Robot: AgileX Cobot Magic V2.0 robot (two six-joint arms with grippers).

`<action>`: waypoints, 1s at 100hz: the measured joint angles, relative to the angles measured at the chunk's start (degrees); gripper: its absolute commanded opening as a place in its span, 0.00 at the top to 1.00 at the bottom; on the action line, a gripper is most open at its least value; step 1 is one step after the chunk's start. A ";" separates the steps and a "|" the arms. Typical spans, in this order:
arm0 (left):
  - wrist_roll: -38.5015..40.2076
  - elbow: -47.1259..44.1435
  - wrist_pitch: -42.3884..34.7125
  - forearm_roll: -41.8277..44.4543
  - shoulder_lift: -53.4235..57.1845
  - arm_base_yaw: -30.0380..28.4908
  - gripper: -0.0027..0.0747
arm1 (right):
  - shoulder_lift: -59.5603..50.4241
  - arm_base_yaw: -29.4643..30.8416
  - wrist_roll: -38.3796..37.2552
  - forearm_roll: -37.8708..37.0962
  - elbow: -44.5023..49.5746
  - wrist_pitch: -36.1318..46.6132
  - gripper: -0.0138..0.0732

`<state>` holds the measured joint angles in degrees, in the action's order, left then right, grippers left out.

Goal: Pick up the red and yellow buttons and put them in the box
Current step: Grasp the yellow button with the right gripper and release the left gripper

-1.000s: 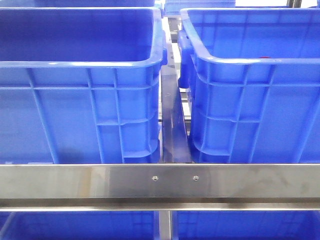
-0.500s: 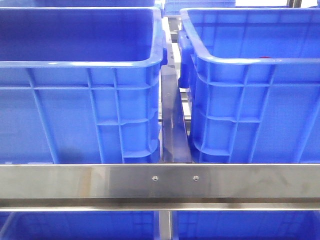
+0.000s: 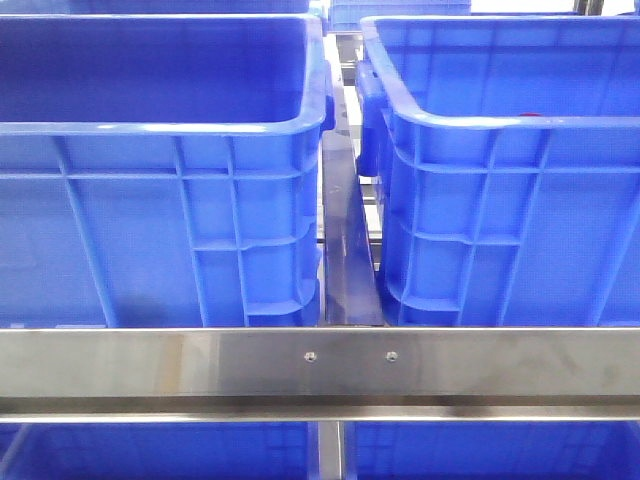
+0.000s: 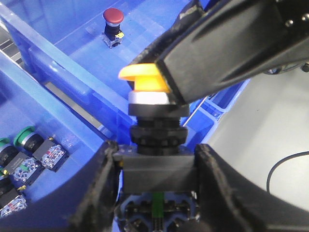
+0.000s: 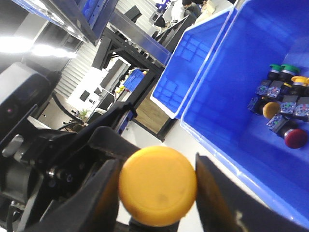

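Clamping the yellow button [image 4: 145, 79] between both the left tool [image 4: 157, 169] and right tool [image 5: 157, 188] above the box [image 4: 72, 67], risking dropping it outside through mistimed release.

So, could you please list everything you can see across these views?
Blue ribbed plastic crates: two, side by side; the shadowed crate on the left, the brightly lit box on the right.
Steel rail: one, silver, across the front below the crates.
Red mushroom-head push button: one, standing alone on a blue crate floor.
Pile of push buttons: several, green, yellow and red caps, in a crate corner.
Yellow mushroom-head push button: one, in the air, held between both grippers.
Left gripper: black, closed on the button's black base.
Right gripper: black, closed on its yellow cap.
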<state>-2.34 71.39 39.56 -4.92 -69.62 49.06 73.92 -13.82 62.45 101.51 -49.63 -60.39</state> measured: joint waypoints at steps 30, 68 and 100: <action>0.00 0.00 0.00 -0.10 0.00 0.00 0.32 | 0.09 0.00 0.00 0.00 0.00 -0.28 0.64; 1.13 0.00 0.70 0.11 0.10 0.00 0.18 | 0.09 0.00 3.06 -0.19 -0.25 0.02 0.64; 6.23 -0.28 1.93 5.62 2.34 -1.78 0.18 | 0.09 6.97 7.76 -0.42 -2.34 3.12 0.64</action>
<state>3.90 71.12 41.49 0.71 -67.28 47.27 74.02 -6.86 70.21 101.09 -51.97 -57.27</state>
